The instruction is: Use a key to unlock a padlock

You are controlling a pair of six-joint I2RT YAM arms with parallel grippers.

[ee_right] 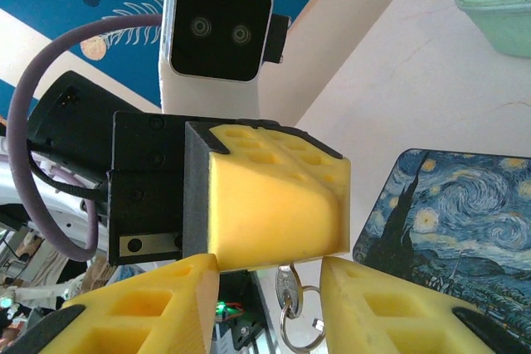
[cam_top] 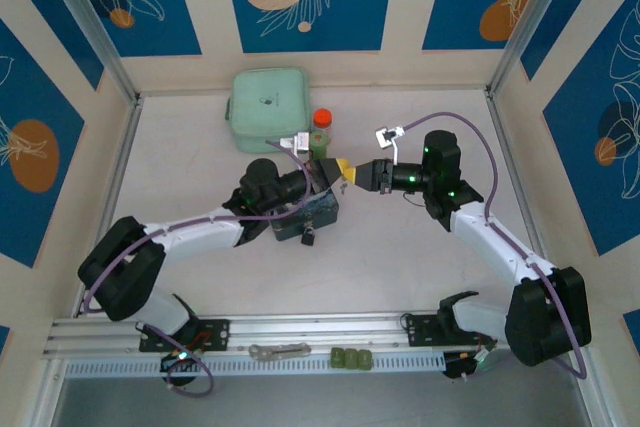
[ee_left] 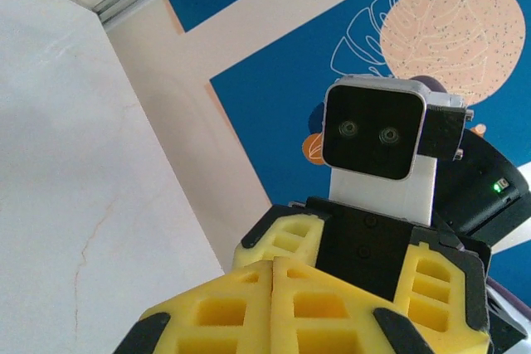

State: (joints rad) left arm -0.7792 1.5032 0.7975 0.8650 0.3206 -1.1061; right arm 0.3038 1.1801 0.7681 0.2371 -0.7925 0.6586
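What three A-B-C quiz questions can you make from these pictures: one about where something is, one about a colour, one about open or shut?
1. Where is the key?
A. hanging from the left gripper, whose fingers are closed
B. lying on the table
C. stuck in the padlock

2. What colour is the box farthest back?
A. red
B. pale green
C. black

3. How is the right gripper?
A. shut on the padlock
B. shut on the key
C. open

Answers:
1 A, the right wrist view shows it dangling under those pinched yellow fingers.
2 B, the top view shows it minty green.
3 C, its fingers stand apart, either side of the key, not touching it.
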